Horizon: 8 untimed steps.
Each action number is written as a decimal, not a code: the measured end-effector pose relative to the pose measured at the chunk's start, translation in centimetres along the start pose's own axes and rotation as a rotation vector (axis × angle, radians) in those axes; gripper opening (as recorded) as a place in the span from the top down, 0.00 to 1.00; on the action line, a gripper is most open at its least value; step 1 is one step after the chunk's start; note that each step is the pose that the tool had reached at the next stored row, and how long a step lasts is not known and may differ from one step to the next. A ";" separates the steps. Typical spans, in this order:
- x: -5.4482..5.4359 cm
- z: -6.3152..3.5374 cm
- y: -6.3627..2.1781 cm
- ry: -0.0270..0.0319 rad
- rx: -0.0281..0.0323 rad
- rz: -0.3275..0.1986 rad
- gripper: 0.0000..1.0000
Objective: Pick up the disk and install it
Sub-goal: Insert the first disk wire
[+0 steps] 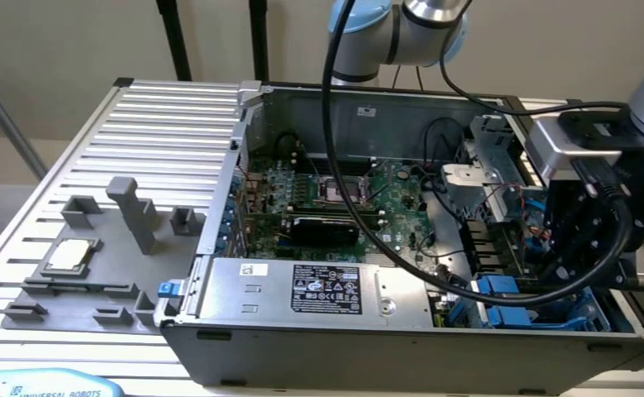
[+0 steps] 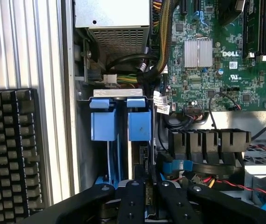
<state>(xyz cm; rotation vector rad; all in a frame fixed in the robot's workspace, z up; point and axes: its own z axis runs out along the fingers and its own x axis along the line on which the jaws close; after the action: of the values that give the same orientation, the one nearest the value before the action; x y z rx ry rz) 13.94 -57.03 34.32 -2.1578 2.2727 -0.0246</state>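
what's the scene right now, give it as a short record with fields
setting: open computer case on a slatted metal table
gripper: low inside the case, over the blue drive bay
disk: blue carrier frame seated in the bay under the arm
nearby: power supply, motherboard
outside case: CPU chip on grey fixture

"DELL" is printed in white on the green motherboard (image 2: 216,51) in the wrist view. "UNIVERSAL ROBOTS" stands on a pale blue part (image 1: 40,385) at seven o'clock in the exterior view.
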 end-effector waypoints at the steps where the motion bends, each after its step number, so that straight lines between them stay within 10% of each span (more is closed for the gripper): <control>1: 0.0 0.01 0.00 -0.0001 0.0000 0.000 0.84; 8: -0.1 0.02 -0.21 0.0004 0.0001 0.000 0.84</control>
<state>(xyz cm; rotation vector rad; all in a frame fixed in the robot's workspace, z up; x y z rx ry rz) 14.16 -56.90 34.31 -2.1580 2.2729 -0.0251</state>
